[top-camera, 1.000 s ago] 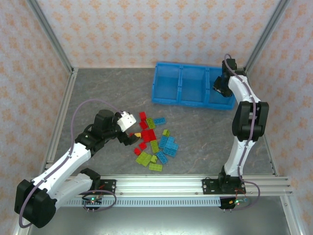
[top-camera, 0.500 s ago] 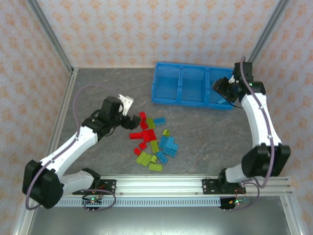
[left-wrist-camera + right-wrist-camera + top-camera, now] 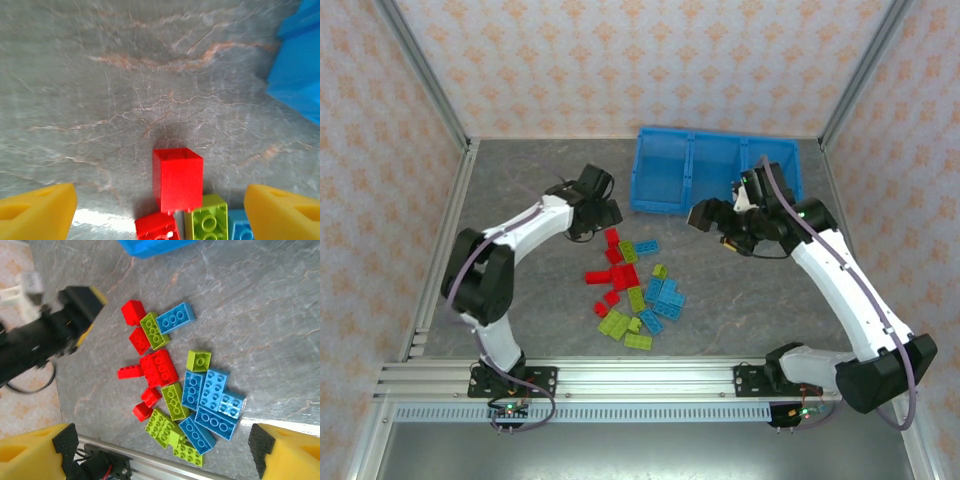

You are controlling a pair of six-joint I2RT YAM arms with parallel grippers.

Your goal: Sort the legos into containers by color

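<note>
blue bin point(image 3: 665, 208) (three compartments side by side) stands at the far right of the table point(image 3: 520, 190). its contents: cannot tell.

legos point(image 3: 635, 288) lie loose in one scatter mid-table, on the near side of the bin and apart from it. reds are mostly to the left, light blue to the right, lime mixed through and toward the near edge.

left gripper point(image 3: 603, 212) is at the far left edge of the scatter, jaws apart, nothing held. in its wrist view a red brick point(image 3: 177, 177) stands ahead, midway between the yellow fingers point(image 3: 37, 212), with a lime brick point(image 3: 206, 220) at its near right corner.

right gripper point(image 3: 705, 214) is raised over the table beside the bin's near wall, jaws wide, empty.
</note>
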